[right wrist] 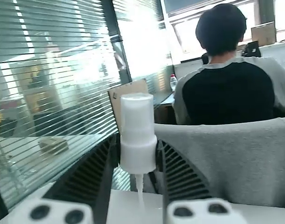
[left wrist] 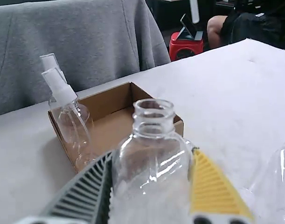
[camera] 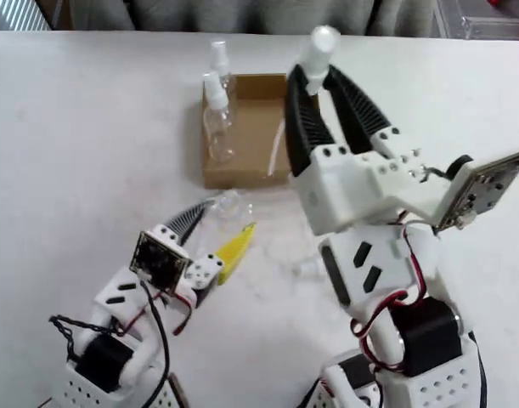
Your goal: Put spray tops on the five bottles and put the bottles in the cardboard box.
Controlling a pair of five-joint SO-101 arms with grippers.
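Arms sit side by side at the near edge of the white desk [camera: 89, 110]. The left arm [camera: 115, 340] is folded low by the near-left corner, its wrist stretched forward just above the desk. The left tool [camera: 229, 215] is closed on the body of a clear open bottle [left wrist: 151, 149], with a dark ribbed finger on one side and a yellow finger on the other. That bottle stands upright with its neck bare, just short of the near wall of the cardboard box [camera: 259, 127].

The right arm [camera: 378, 255] rises from the near-right part of the desk and is pitched up high, so the right tool [camera: 317, 72] hangs over the right side of the box. It is clamped narrowly on a white spray top [right wrist: 137, 135], cap upward, with the thin tube hanging down between the fingers. The spray top is well apart from the open bottle, higher and toward the far edge.

The box lies near the middle of the far edge. Two capped bottles [camera: 218, 119] stand against its left wall. Another clear bottle [left wrist: 275, 182] is on the desk just beside the held one, on the right arm's side.
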